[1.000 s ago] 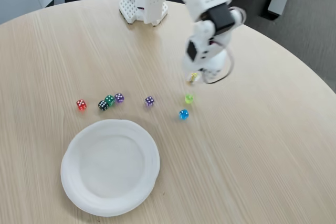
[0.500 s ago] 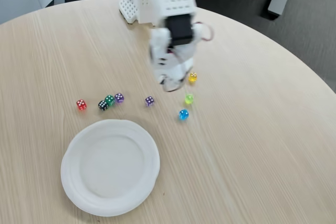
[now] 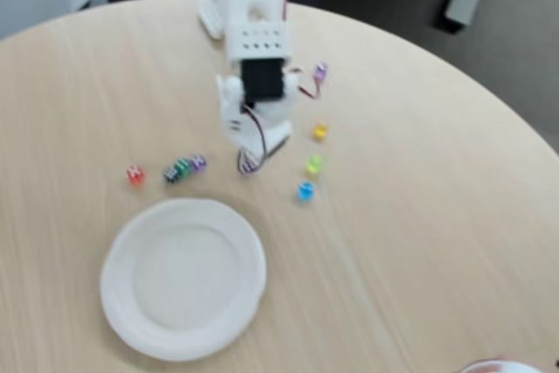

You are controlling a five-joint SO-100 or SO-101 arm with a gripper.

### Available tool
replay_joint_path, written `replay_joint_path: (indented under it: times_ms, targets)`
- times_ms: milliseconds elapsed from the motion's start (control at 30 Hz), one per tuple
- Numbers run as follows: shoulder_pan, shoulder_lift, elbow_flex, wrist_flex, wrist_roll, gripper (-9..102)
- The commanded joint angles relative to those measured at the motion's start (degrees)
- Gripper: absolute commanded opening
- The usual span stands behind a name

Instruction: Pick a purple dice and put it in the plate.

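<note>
- The purple dice (image 3: 249, 164) is lying on the table (image 3: 419, 233) well in from the far edge, partly hidden under the tip of the arm, so just a sliver of violet is showing in the fixed view.
- The gripper (image 3: 253, 148) is hanging right over that die; the picture is blurred, and I cannot tell whether its fingers are spread or pressed together.
- Another violet die (image 3: 198, 162) is sitting just to the left, touching or nearly touching a green die (image 3: 182, 166) and a dark die (image 3: 170, 173), with a red die (image 3: 134, 175) beyond them.
- A yellow die (image 3: 320, 132), a lime die (image 3: 314, 164) and a blue die (image 3: 304, 190) are lying to the right, and a paler lilac die (image 3: 320, 69) nearer the arm's base.
- The plate (image 3: 122, 303) is waiting empty toward the near-left edge.
- Risks, as I judge them: such a small, smooth cube may be squirting out sideways if the fingers are closing off-centre, or the arm may be settling on the other violet die instead.
</note>
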Motion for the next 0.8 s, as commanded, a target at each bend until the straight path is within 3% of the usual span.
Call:
replay_joint_path:
  times_ms: [0, 500, 767]
  targets:
    - [0.09, -1.23, -0.79, -1.14, 0.0, 0]
    - [0.09, 2.72, 6.86, -1.14, -1.41, 0]
    - [0.18, 3.08, 6.33, -1.41, -2.37, 13]
